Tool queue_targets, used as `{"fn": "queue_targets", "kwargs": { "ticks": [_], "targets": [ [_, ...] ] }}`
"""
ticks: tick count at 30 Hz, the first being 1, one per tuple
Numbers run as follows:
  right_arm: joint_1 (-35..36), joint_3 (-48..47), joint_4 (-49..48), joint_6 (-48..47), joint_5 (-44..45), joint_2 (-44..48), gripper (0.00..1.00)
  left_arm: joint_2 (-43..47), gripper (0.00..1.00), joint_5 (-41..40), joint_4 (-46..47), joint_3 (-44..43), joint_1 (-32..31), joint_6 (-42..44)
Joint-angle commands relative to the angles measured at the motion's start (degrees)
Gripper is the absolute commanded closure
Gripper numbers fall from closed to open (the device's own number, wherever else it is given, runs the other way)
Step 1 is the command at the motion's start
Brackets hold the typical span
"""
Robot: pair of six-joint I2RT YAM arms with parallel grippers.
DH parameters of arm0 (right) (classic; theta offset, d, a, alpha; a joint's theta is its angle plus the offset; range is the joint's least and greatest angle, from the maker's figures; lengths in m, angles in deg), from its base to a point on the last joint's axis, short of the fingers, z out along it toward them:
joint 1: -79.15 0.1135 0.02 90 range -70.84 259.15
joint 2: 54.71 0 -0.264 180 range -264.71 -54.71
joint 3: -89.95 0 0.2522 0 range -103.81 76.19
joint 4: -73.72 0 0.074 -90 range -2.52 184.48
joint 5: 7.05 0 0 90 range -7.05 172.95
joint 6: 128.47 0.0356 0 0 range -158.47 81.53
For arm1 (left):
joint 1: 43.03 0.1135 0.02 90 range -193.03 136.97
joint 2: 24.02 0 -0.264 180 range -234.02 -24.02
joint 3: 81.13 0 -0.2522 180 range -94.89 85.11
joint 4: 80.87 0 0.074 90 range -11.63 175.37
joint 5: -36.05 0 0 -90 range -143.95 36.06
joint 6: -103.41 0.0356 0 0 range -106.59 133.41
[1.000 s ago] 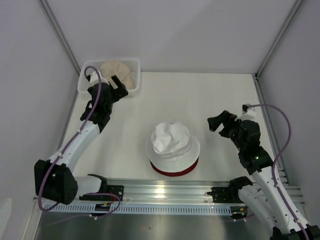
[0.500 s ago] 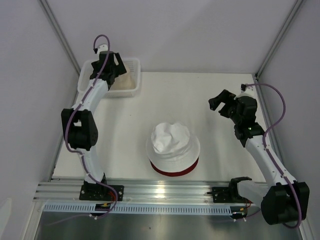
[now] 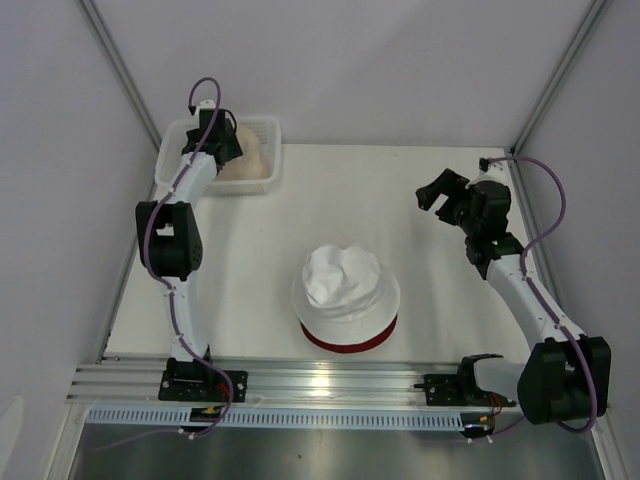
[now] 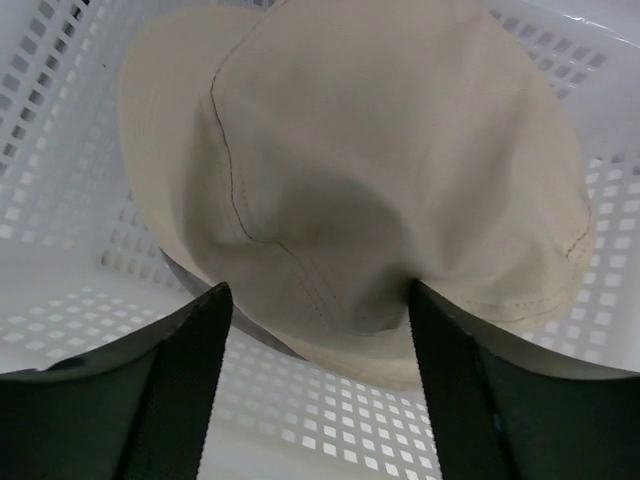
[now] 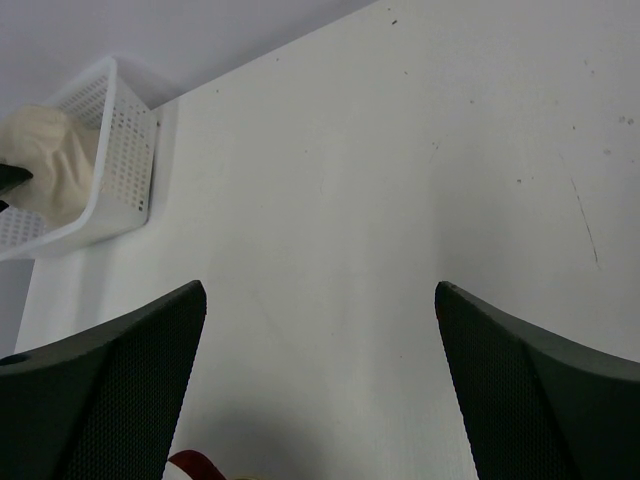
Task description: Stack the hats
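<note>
Your booth, evenly lit.
You've got a white matte tabletop [image 3: 330, 200], pale grey wall panels [image 3: 350, 60] round it, silver aluminium rail [image 3: 330, 385] at nr edge.

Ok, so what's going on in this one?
Two arms are stacking hats. The left gripper is at the white mesh basket in the far left corner. It is open, with its fingers either side of the cream-beige hat, and has not closed on it yet. The white hat already sits on the dark red hat mid-table. The right gripper hangs open over bare table, holding nothing.
</note>
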Motion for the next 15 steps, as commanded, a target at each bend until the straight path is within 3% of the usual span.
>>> {"fn": "queue_targets", "kwargs": {
  "ticks": [1,2,7,8,10,15],
  "targets": [
    [-0.5,-3.6,-3.7,-1.5,-0.5,-1.4,0.01,-1.3,0.28,-0.8,3.5,-3.2,0.6,0.8],
    [-0.5,-3.9,-3.9,-1.4,-0.7,-1.7,0.01,-1.4,0.38,-0.8,4.0,-3.3,0.6,1.0],
    [-0.5,-4.5,-3.6,-1.1,-1.5,-3.5,0.0,-2.5,0.66,0.8,6.5,-3.4,1.5,0.9],
    [-0.5,-4.5,-3.6,-1.0,-1.5,-3.6,0.01,-2.5,0.82,1.2,7.1,-3.4,1.6,0.7],
    [-0.5,-4.5,-3.6,-1.1,-1.2,-3.4,0.01,-2.4,0.98,1.6,7.3,-3.4,1.9,0.5],
    [-0.5,-4.8,-3.4,-1.4,-0.5,-2.5,0.01,0.1,0.99,3.9,9.2,-1.6,2.5,1.0]
  ]
}}
